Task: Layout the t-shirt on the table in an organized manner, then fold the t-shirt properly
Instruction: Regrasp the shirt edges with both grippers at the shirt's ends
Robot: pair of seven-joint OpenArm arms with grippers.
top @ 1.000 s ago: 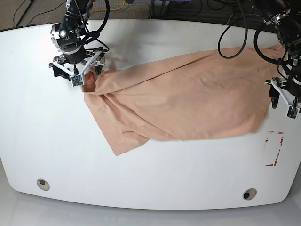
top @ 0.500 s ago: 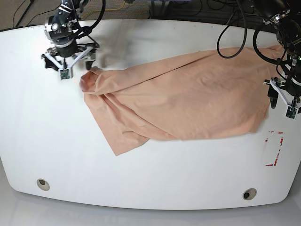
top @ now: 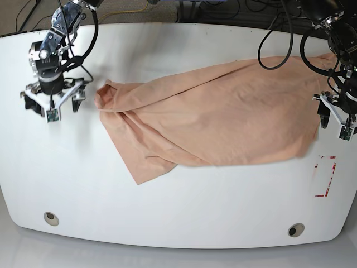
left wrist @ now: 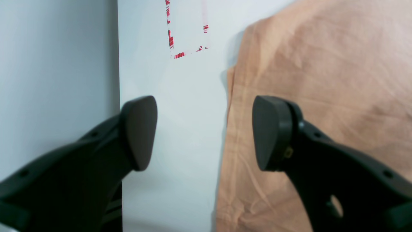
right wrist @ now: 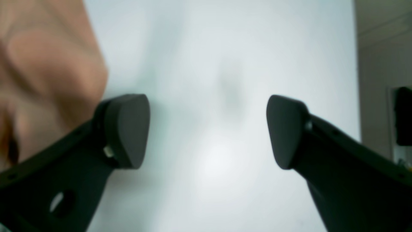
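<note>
The soft peach-pink cotton t-shirt (top: 217, 114) lies stretched across the middle and right of the glossy white table (top: 184, 223), but not yet flat — its left end is bunched and twisted, with one flap trailing toward the front edge. No fold has been started. The right gripper (top: 51, 100) hovers over bare tabletop just beside that bunched end, jaws apart and empty. The left gripper (top: 336, 115) hangs at the shirt's right edge, jaws likewise apart, gripping nothing. Smoothing and all folding remain.
</note>
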